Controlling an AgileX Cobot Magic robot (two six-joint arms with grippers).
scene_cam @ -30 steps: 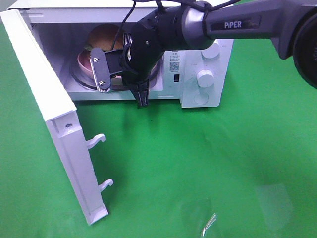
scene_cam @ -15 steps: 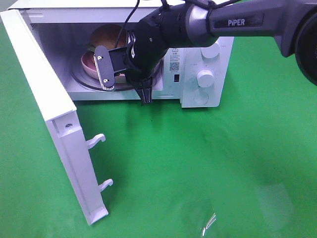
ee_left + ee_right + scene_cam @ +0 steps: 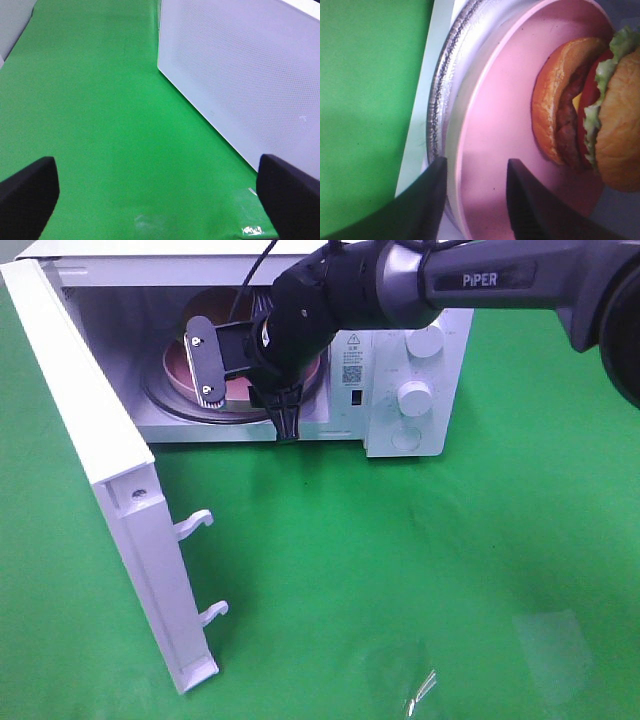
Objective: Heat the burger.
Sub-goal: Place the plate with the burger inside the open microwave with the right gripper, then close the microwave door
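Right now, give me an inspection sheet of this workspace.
Surface: green tabletop, carrying a white microwave with its door open.
Job's things: round golden-bun burger sits on a pink round plate on the glass turntable inside the microwave.
Clutter: one small shiny glint near the front; cannot tell what it is.
Grippers: right gripper inside the microwave, fingers apart astride the plate's rim; left gripper open, holding nothing, over the tabletop.
Cables: black cable runs along the right arm.
Surroundings: nothing seen.
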